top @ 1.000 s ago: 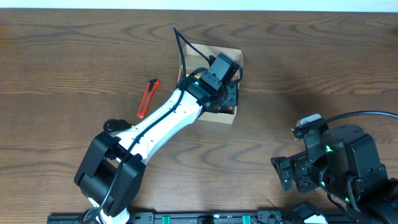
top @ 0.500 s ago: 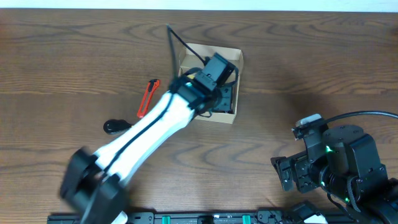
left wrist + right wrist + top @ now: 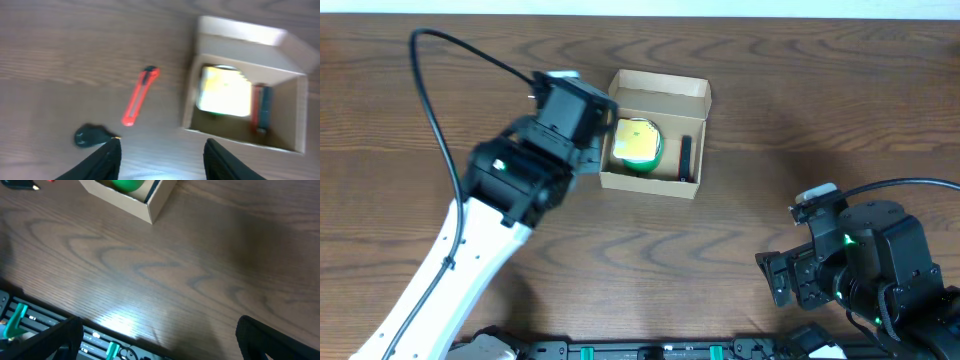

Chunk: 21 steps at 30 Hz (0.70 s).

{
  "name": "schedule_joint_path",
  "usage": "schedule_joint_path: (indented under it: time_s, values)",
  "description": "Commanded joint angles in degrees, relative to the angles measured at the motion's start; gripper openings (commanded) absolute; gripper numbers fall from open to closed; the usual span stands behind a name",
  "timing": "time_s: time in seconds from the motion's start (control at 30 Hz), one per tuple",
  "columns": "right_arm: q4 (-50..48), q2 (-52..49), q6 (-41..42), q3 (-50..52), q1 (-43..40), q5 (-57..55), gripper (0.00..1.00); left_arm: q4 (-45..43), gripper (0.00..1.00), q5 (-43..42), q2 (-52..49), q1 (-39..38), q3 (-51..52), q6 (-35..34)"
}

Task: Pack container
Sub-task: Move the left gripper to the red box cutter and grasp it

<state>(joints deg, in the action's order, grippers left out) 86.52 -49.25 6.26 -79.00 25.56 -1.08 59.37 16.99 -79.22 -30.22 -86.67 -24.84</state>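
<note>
The tan cardboard container (image 3: 660,88) stands open at the back middle of the table, flap lid folded back. A yellow-and-green tape roll (image 3: 638,145) and a dark slim item (image 3: 685,158) lie inside. My left gripper (image 3: 162,159) is open and empty, hovering left of and above the container (image 3: 235,136); the left wrist view shows the roll (image 3: 225,95) and a red-and-blue item (image 3: 261,107) inside. My right gripper (image 3: 160,340) is open and empty near the front right (image 3: 788,280). The container's corner (image 3: 125,202) shows at the top of the right wrist view.
An orange-red box cutter (image 3: 140,96) and a small black object (image 3: 90,136) lie on the wood table left of the container; the left arm (image 3: 510,180) hides both in the overhead view. A black rail (image 3: 30,325) runs along the front edge.
My left arm has pulled out of the container, rising and moving left. The yellow-and-green roll now lies uncovered in the box. The right arm has not moved.
</note>
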Motion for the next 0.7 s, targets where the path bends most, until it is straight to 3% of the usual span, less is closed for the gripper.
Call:
schedule_joint_path:
  time_s: [0.0,0.17,0.37,0.57,0.67]
  values:
    - [0.1,0.0,-0.8,0.0,-0.4,-0.5,0.99,0.3,0.59,-1.1,-0.3,4.7,1.6,3.1]
    - [0.1,0.0,-0.8,0.0,-0.4,-0.5,0.99,-5.0,0.71,-6.4,-0.3,10.7,8.5,10.3]
    - [0.1,0.0,-0.8,0.0,-0.4,-0.5,0.99,-14.6,0.77,-14.1,-1.3,16.2,19.5,11.2]
    - [0.1,0.0,-0.8,0.0,-0.4,-0.5,0.99,-26.4,0.94,-16.2,-5.3,17.9,27.1,15.1]
    - [0.1,0.0,-0.8,0.0,-0.4,-0.5,0.99,-28.9,0.95,-16.5,-9.4,17.9,27.6,17.5]
